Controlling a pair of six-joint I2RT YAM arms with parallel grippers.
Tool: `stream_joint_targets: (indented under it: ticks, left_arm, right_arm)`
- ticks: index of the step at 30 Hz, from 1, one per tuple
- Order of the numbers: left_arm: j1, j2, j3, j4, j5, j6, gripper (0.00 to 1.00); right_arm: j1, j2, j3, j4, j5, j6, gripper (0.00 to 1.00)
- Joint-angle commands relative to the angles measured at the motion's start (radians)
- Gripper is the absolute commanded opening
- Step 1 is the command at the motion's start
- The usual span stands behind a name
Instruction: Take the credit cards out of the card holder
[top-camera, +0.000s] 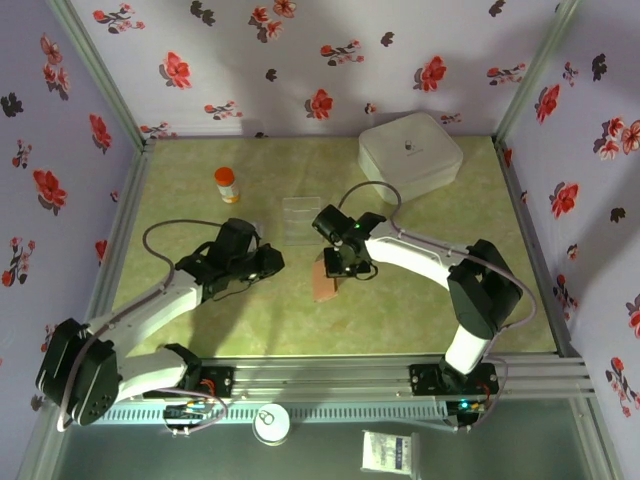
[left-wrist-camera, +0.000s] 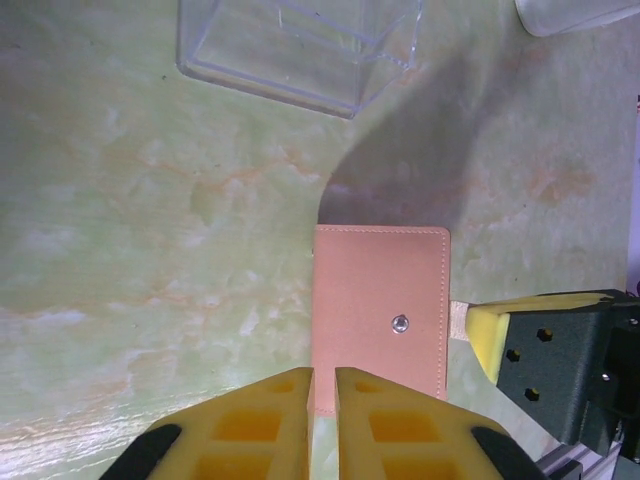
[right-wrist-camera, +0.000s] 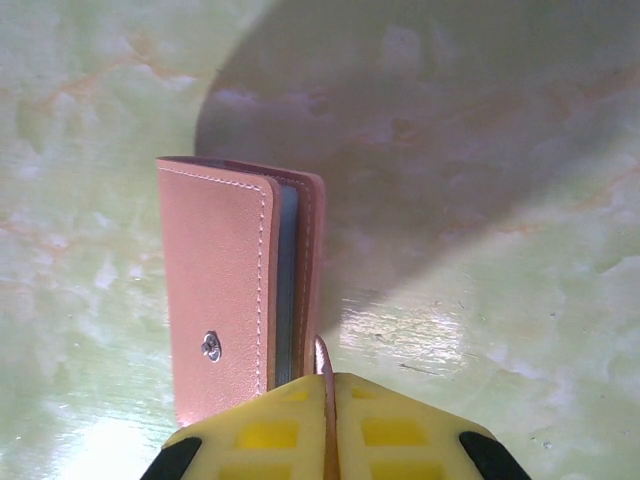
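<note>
— What is the right gripper (right-wrist-camera: 325, 392) doing?
— It is clenched on the thin strap of the card holder (right-wrist-camera: 235, 285), at its long side. The strap is pinched flat between the yellow fingers.
— And the left gripper (left-wrist-camera: 322, 415)?
— Slightly open, and holding nothing, I think. It hangs at one short end of the holder. I cannot tell whether it touches.
— Where does the holder lie?
— Tilted up from the bench (top-camera: 400, 320), about the middle, a little toward the near edge. The covers are folded shut, with the snap stud (left-wrist-camera: 400, 323) facing up. I judge the credit cards are inside; between the covers I see just a blue-grey lining.
— What can go wrong?
— Nothing pins the holder down. If the right arm pulls the strap, the whole holder may slide or lift higher instead of opening. The strap is narrow, so it may also slip out of the fingers. And the clear tray (top-camera: 300, 217) stands near, toward the far edge. A dragged holder may knock it.
</note>
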Motion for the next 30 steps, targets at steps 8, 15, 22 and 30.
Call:
stream_joint_targets:
  ticks: [8,15,22,30]
  left_arm:
    - [0.026,-0.051,-0.018,-0.076,0.014,0.072,0.13]
    - [0.026,-0.045,-0.041,-0.049,0.039,0.066,0.13]
    - [0.019,0.045,-0.059,0.033,0.087,0.044,0.1]
    - [-0.035,0.211,-0.034,0.148,0.124,0.013,0.05]
  right_arm:
    - [0.067,0.032,0.157,-0.104,0.02,-0.013,0.09]
    - [0.103,0.077,0.234,-0.125,0.009,-0.016,0.1]
    - [0.098,0.047,0.206,-0.14,0.041,-0.023,0.1]
    - [0.039,-0.013,0.086,-0.135,0.076,-0.038,0.1]
